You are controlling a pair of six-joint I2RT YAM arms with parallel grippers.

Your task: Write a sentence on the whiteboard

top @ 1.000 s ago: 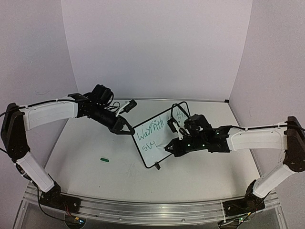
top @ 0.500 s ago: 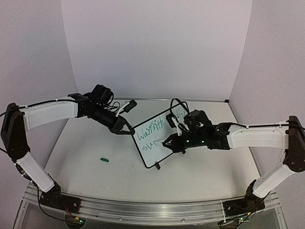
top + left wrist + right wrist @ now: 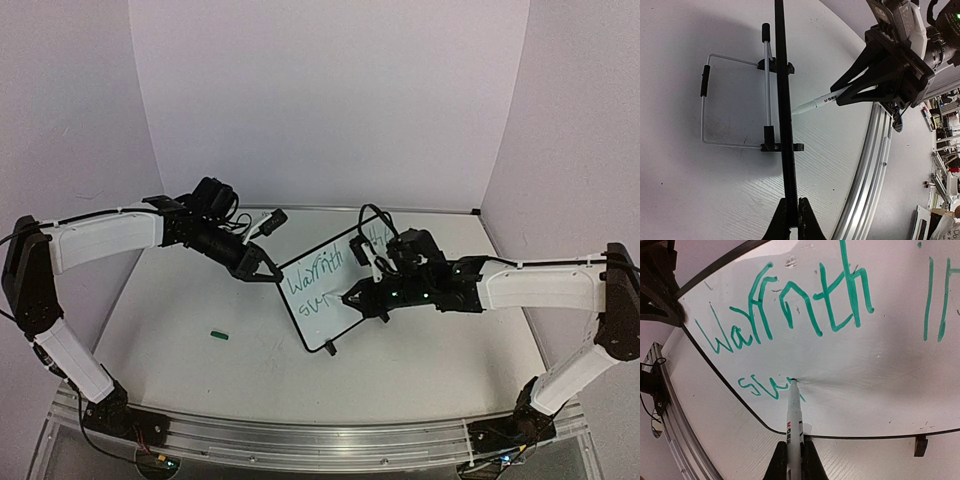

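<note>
Whiteboard point(image 3: 316, 326) stands propped on the bench point(image 3: 180, 330) straight ahead of our right claw point(image 3: 792, 457), which is clamped on the marker point(image 3: 793, 415), its tip touching the half-written second line that runs on rightward, while our left claw point(image 3: 790, 220) pinches the far edge.

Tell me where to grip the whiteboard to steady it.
Pinch the thin frame at the left end of the whiteboard, from the side, as the left gripper does: it stands propped on a wire stand, and that end is clear of the marker.

Black-framed whiteboard point(image 3: 880, 365) was white, lettering green. Barrel of marker point(image 3: 794, 422) was white, print red. One small object point(image 3: 221, 335) was green; table point(image 3: 190, 300) white.
</note>
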